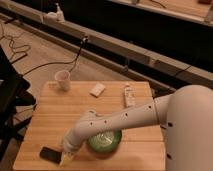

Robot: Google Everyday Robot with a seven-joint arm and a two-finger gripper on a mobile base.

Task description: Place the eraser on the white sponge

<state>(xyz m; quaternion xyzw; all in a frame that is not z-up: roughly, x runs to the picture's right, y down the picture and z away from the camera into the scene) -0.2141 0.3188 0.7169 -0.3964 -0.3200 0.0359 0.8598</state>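
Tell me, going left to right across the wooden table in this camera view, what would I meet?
Small flat black eraser → robot's gripper, just right of it → off-white flat rectangular sponge → long white carton-like box.
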